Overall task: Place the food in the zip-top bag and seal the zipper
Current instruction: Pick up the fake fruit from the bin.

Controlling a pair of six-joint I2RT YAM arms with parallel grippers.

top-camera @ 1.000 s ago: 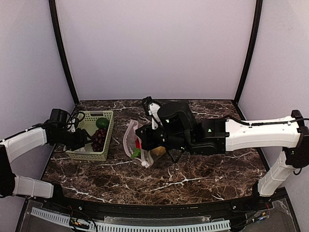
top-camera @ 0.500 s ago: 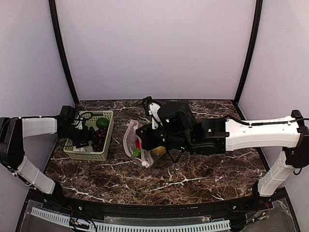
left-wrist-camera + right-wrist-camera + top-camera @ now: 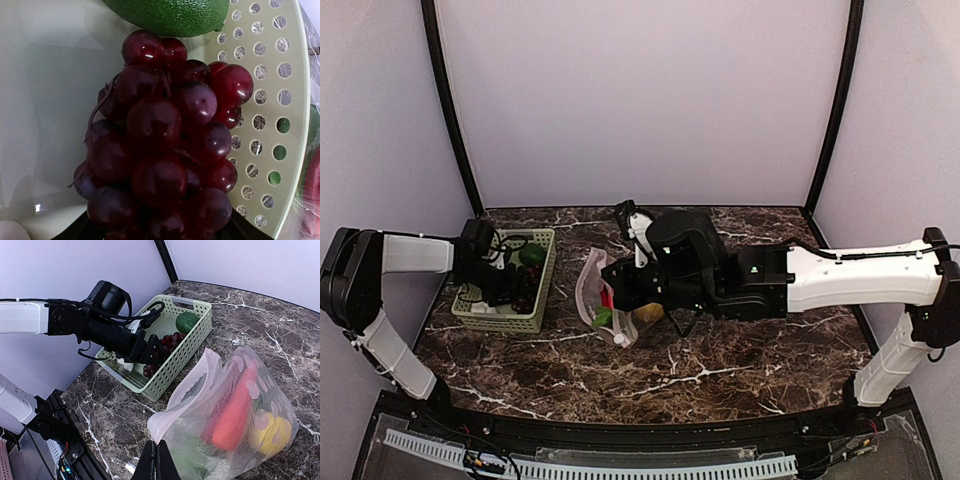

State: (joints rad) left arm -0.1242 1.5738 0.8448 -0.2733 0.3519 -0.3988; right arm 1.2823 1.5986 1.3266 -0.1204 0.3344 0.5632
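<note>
The zip-top bag (image 3: 235, 405) lies on the marble beside the basket. Its zipper edge (image 3: 192, 385) gapes toward the basket. Inside the bag I see a red chili (image 3: 235, 412), a yellow lemon (image 3: 272, 432) and green leaves (image 3: 192, 455). My right gripper (image 3: 159, 452) is shut on the bag's near mouth corner. My left gripper (image 3: 150, 347) is down in the pale green basket (image 3: 190, 352). Its fingers stand open on either side of a dark red grape bunch (image 3: 165, 150). Whether they touch the grapes I cannot tell.
A green round fruit (image 3: 170, 15) sits just beyond the grapes at the basket's far end. A white piece (image 3: 125, 367) lies on the basket floor. The basket stands at the table's left edge, against the left wall. My right arm (image 3: 820, 275) spans the table's right half.
My left arm has swung in from the left, and its gripper has come down over the grape bunch and opened wider. The right arm and the bag have not moved.
</note>
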